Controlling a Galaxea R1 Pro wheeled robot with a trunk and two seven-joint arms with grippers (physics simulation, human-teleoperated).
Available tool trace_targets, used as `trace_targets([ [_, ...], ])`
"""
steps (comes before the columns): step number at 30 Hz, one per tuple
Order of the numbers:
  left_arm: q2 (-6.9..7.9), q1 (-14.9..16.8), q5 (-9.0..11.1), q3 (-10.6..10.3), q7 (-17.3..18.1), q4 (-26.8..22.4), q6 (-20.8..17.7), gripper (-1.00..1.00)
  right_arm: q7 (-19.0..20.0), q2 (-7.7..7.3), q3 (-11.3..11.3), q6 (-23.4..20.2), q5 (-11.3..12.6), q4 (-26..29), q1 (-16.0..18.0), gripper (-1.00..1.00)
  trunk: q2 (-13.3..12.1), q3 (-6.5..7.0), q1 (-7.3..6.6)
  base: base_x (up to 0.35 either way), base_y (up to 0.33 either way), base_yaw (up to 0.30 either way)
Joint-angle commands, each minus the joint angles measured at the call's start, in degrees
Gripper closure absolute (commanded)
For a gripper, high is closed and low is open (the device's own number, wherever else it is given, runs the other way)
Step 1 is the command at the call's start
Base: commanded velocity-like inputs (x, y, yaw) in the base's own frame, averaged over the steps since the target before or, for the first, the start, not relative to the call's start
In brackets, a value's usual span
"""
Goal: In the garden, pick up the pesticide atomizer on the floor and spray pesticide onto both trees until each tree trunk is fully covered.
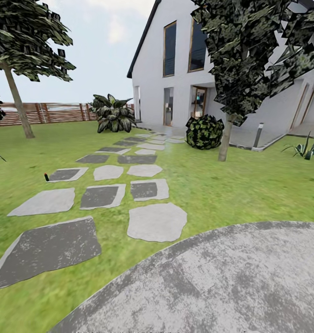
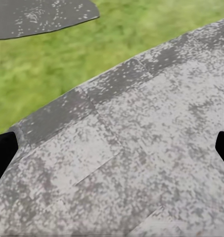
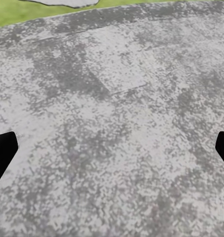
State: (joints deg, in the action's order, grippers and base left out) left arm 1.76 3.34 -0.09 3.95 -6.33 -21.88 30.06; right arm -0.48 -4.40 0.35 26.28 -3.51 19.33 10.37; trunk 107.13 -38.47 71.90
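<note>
The pesticide atomizer (image 1: pixel 46 176) is a tiny dark bottle standing on the grass floor (image 1: pixel 230 189) at the left edge of the stepping-stone path, far ahead of me. One tree trunk (image 1: pixel 19 104) rises at the far left by the fence. The other tree trunk (image 1: pixel 225 138) stands right of the path, near the house. In the left wrist view my left gripper (image 2: pixel 112 153) is open, its black fingertips (image 2: pixel 3 150) far apart over grey paving. My right gripper (image 3: pixel 112 153) is open too, with its fingertips (image 3: pixel 3 148) wide above the same paving and nothing between them.
A round grey paved patch (image 1: pixel 230 282) lies right under me. Grey stepping stones (image 1: pixel 154 222) lead toward the white house (image 1: pixel 175 60). A round bush (image 1: pixel 204 132) and a broad-leafed plant (image 1: pixel 113 113) flank the path. A wooden fence (image 1: pixel 50 112) closes the back left.
</note>
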Motion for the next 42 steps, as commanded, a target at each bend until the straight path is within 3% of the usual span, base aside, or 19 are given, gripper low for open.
trace_targets([
  [1,0.00,0.00,0.00,0.00,0.00,0.00,0.00,-1.00,0.01,0.00,0.00,0.00,0.00,0.00,0.00,-1.00,0.42,-0.26,0.23,0.000,0.000,0.176],
  [42,-0.08,0.00,0.18,0.00,0.00,0.14,0.00,-1.00,0.03,0.00,0.00,0.00,-0.02,-0.09,0.00,-1.00,16.86,-10.47,9.23,0.000,0.000,0.179],
])
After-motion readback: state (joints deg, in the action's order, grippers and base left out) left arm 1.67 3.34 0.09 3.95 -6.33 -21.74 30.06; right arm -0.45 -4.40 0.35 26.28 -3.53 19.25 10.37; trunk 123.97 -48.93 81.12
